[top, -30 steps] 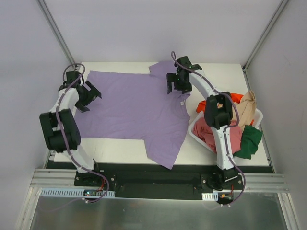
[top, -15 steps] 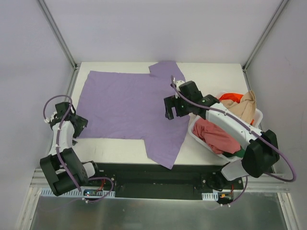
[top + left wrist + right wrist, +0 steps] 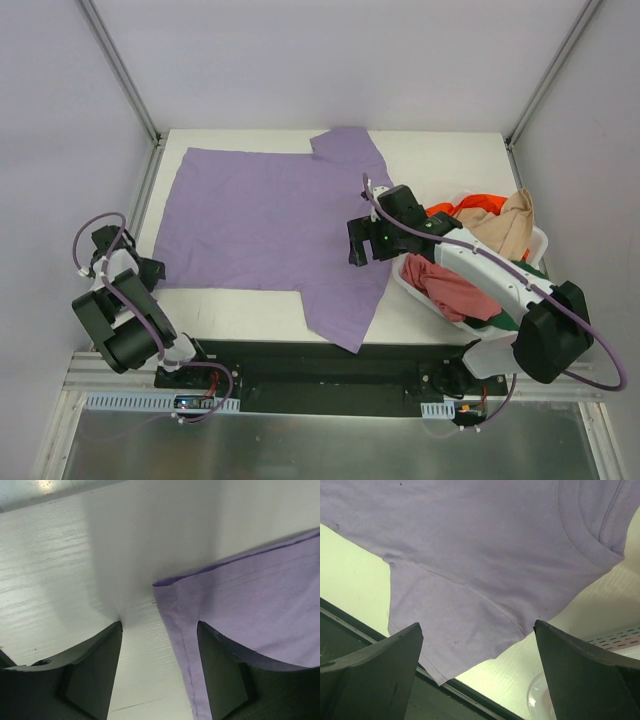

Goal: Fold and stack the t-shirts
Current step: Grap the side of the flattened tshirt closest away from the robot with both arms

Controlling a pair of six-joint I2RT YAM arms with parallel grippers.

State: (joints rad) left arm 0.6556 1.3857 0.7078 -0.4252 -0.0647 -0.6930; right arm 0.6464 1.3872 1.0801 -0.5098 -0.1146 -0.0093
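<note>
A lavender purple t-shirt lies spread flat on the white table, one sleeve hanging toward the near edge. My left gripper sits low at the shirt's near-left corner. In the left wrist view the left gripper is open, with the hemmed corner lying between the fingers, unpinched. My right gripper hovers over the shirt's right side. From the right wrist the right gripper stands wide open above the sleeve, with the collar to its upper right.
A white basket at the right holds orange-red, beige, dusty pink and dark green t-shirts. Its rim shows close by the right fingers. The table's near edge and black rail lie below.
The left arm pulled back from the shirt's far-left edge to its near-left corner, and its jaws narrowed. The right arm drew back from the far sleeve to the shirt's right side by the basket.
</note>
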